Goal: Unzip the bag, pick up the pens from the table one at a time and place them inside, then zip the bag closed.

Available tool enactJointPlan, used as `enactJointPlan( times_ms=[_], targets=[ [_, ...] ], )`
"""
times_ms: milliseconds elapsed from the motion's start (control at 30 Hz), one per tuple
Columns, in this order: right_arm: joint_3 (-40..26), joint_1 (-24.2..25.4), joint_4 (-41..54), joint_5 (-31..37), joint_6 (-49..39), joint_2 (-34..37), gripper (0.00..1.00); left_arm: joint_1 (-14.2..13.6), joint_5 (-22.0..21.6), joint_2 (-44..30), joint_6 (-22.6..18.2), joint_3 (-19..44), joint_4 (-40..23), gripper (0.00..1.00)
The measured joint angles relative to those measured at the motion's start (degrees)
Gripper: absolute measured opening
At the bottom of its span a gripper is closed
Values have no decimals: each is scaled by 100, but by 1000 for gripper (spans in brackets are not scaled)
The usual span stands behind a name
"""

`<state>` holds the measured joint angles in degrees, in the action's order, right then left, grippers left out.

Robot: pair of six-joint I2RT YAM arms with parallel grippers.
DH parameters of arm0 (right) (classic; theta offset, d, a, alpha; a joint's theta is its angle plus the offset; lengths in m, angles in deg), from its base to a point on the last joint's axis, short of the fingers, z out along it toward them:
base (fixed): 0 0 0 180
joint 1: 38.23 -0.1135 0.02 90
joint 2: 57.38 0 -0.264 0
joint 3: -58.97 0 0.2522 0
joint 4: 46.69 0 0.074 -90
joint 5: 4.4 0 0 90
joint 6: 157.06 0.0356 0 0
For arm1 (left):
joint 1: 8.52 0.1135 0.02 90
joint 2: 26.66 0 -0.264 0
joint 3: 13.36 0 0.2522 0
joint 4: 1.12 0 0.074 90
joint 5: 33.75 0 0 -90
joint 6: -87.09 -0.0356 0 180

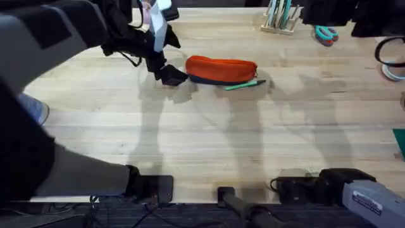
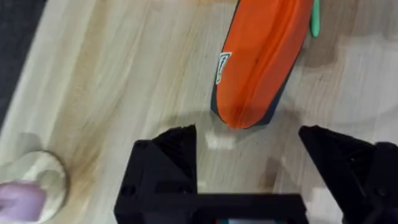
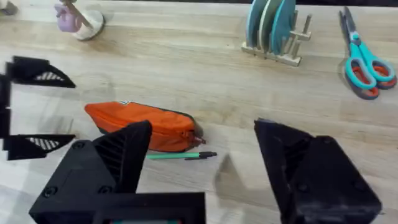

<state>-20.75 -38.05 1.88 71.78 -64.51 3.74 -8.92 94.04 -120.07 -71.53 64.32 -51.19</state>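
Note:
The orange bag (image 1: 221,68) lies lengthwise on the table (image 1: 209,139) at the back centre, its zipper shut as far as I can see. One mint-green pen (image 1: 243,83) rests against its near right side. My left gripper (image 1: 171,75) is open and hovers just off the bag's left end; in the left wrist view the bag (image 2: 258,62) ends a little ahead of the gap between the black fingers (image 2: 177,155). My right arm (image 1: 345,187) is raised at the back right. Its gripper (image 3: 208,180) is open, far from the bag (image 3: 143,127) and pen (image 3: 180,155).
Teal-handled scissors (image 1: 326,35) and a wooden rack (image 1: 281,19) of upright pieces stand at the back right. A dark cable loop (image 1: 392,60) lies at the right edge. A small white stand with a purple piece (image 3: 78,18) sits at the back left.

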Motion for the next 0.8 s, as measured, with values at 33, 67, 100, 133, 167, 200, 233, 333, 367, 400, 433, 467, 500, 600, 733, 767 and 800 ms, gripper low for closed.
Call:
enactJointPlan(
  times_ms=[33, 67, 100, 133, 167, 200, 233, 333, 367, 400, 433, 467, 500, 600, 733, 767, 800],
  targets=[
    [0, 0, 0, 0, 2, 0, 997, 0, 21, -113, 0, 0, 39, 993],
    [0, 0, 0, 1, 2, 0, 997, 0, 50, -213, 0, 0, 81, 993],
    [0, 0, 0, 0, 1, 0, 997, 0, 109, -323, 0, 0, 134, 993],
    [0, 0, 0, 0, 2, 0, 997, 0, 201, -437, 0, 0, 214, 993],
    [0, 0, 0, 0, 2, 0, 997, 0, 307, -544, 2, 0, 307, 993],
    [0, 0, 0, 0, 1, 0, 997, 0, 416, -632, 4, 0, 400, 993],
    [0, 0, 0, 0, 2, 0, 998, 0, 542, -717, 0, 0, 512, 993],
    [0, 0, 0, 0, 2, 0, 997, 0, 891, -864, 0, 0, 826, 993],
    [0, 0, 0, 0, 2, 0, 997, 0, 970, -886, 0, 0, 882, 993],
    [0, 0, 0, 0, 2, 0, 997, 0, 1052, -896, 1, 0, 929, 993],
    [0, 0, 0, 0, 2, 0, 997, 0, 1105, -898, 2, 0, 947, 993],
    [0, 0, 0, 0, 2, 0, 997, 0, 1167, -898, 2, 0, 966, 993],
    [0, 0, 0, 0, 2, 0, 997, 0, 1212, -898, 2, 0, 974, 993],
    [0, 0, 0, 0, 2, 0, 997, 0, 1281, -898, 2, 0, 976, 993],
    [0, 0, 0, 0, 2, 0, 997, 0, 1347, -898, -1, 0, 956, 905],
    [0, 0, 0, 0, 2, 0, 997, 0, 1350, -898, 0, 0, 944, 870],
    [0, 0, 0, 0, 2, 0, 998, 0, 1354, -902, 0, 0, 920, 833]
  ],
)
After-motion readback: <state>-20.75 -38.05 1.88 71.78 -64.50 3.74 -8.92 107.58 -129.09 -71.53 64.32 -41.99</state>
